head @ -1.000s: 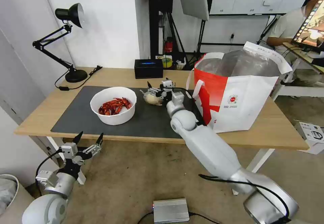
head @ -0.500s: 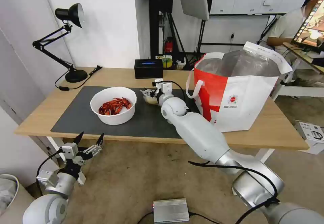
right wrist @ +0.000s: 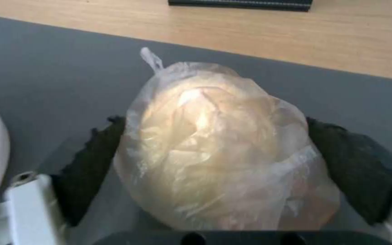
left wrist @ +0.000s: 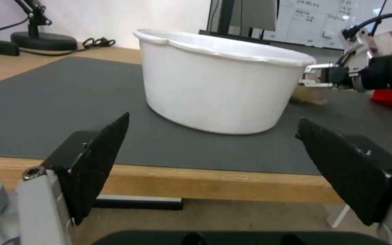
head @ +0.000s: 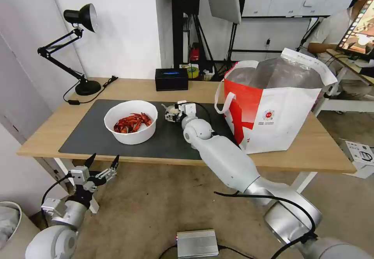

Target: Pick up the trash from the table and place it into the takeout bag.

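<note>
On the table (head: pixel 128 89), a white round bowl of red crayfish shells (head: pixel 131 121) sits on the dark grey mat (head: pixel 93 136). Right of it lies the small clear bag with a beige lump (right wrist: pixel 214 143). My right gripper (head: pixel 170 115) is open around it, one black finger (right wrist: pixel 92 166) on each side, touching the plastic. The white-and-red takeout bag (head: pixel 272 110) stands open at the table's right, its foil lining showing. My left gripper (head: pixel 102 166) hangs open just in front of the table's front edge, facing the bowl (left wrist: pixel 223 88).
A black box (head: pixel 171 78) and a black desk lamp (head: pixel 80 44) stand along the table's far side. A silver unit (head: pixel 196 243) lies on the floor in front, and a white carton (head: pixel 360 153) lies on the floor at the right.
My right arm has swung left and lower across the mat, bringing its gripper from beside the small bag to around it. The left arm has stayed put.
</note>
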You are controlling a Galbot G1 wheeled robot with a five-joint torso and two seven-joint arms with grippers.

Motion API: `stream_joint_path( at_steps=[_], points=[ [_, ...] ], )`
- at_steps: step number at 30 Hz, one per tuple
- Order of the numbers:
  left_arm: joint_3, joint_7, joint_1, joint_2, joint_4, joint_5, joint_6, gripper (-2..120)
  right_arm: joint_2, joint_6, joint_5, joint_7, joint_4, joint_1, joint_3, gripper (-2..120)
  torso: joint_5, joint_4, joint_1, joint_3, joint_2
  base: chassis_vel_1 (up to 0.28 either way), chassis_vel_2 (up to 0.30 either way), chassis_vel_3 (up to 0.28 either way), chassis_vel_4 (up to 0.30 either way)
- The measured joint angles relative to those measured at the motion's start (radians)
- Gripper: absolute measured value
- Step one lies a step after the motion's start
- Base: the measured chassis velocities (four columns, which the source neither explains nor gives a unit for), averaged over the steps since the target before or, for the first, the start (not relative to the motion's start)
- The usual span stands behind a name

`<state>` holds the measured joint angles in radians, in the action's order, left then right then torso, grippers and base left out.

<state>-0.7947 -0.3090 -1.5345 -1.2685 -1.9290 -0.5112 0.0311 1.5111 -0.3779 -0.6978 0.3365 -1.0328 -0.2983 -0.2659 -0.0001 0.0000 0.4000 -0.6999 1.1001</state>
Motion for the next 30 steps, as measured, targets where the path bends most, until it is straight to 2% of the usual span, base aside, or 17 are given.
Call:
stream_joint_path(
  at_steps=[1, 8, 11, 13, 17, 19, 21, 22, 24, 27, 30],
  points=[
    [0.0, 0.0, 0.0, 0.0, 0.0, 0.0, 0.0, 100, 0.0, 0.0, 0.0, 0.0, 0.0, 0.0, 0.0, 96, 0.0, 0.0, 0.0, 0.0, 0.0, 0.0, 0.0, 0.0, 0.0],
    [-0.005, -0.004, -0.006, -0.003, 0.006, 0.0, 0.01, 100, 0.011, 0.004, 0.007, 0.008, 0.018, -0.01, 0.008, 67, 0.0, 0.0, 0.0, 0.0, 0.0, 0.0, 0.0, 0.0, 0.0],
    [-0.006, -0.004, -0.006, -0.003, 0.006, 0.0, 0.011, 100, 0.012, 0.005, 0.008, 0.011, 0.018, -0.013, 0.009, 60, 0.0, 0.0, 0.0, 0.0, 0.0, 0.0, 0.0, 0.0, 0.0],
    [-0.007, -0.005, -0.007, -0.003, 0.005, 0.0, 0.011, 100, 0.011, 0.008, 0.011, 0.011, 0.018, -0.016, 0.009, 48, 0.0001, 0.0, 0.0, 0.0, 0.0, 0.0, 0.0, 0.0, 0.0],
    [-0.007, -0.005, -0.007, -0.004, 0.005, 0.0, 0.011, 100, 0.008, 0.012, 0.012, 0.012, 0.015, -0.019, 0.008, 39, 0.0001, 0.0, 0.0, 0.0, 0.0, 0.0, 0.0, 0.0, 0.0],
    [-0.007, -0.005, -0.007, -0.004, 0.005, -0.001, 0.011, 100, 0.002, 0.028, 0.016, 0.014, 0.007, -0.025, 0.005, 28, 0.0001, 0.0, 0.0, 0.0, 0.0, 0.0, 0.0, 0.0, 0.0],
    [-0.007, -0.005, -0.007, -0.004, 0.005, -0.001, 0.011, 100, 0.001, 0.03, 0.017, 0.014, 0.004, -0.027, 0.005, 26, 0.0001, 0.0, 0.0, 0.0, 0.0, 0.0, 0.0, 0.0, 0.0],
    [-0.007, -0.005, -0.007, -0.003, 0.005, -0.001, 0.011, 100, -0.01, 0.044, 0.028, 0.016, -0.012, -0.035, 0.003, 17, 0.0001, 0.0001, 0.0, 0.0, 0.0, 0.0, 0.0, 0.0, 0.0],
    [-0.007, -0.005, -0.007, -0.002, 0.005, -0.002, 0.011, 100, -0.031, 0.062, 0.041, 0.016, -0.043, -0.046, 0.003, 10, 0.0001, 0.0, 0.0, 0.0, 0.0, 0.0, 0.0, 0.0, 0.0],
    [-0.006, -0.005, -0.006, 0.001, 0.006, -0.006, 0.011, 100, -0.06, 0.08, 0.051, 0.011, -0.085, -0.057, 0.004, 5, 0.0002, 0.0, 0.0, 0.0, 0.0, 0.0, 0.0, 0.0, 0.0],
    [-0.007, -0.005, -0.003, 0.003, 0.009, -0.008, 0.011, 100, -0.09, 0.113, 0.076, -0.008, -0.13, -0.07, 0.011, 5, 0.0002, -0.0001, 0.0, 0.0, 0.0, 0.0, 0.0, 0.0, 0.0]
  ],
)
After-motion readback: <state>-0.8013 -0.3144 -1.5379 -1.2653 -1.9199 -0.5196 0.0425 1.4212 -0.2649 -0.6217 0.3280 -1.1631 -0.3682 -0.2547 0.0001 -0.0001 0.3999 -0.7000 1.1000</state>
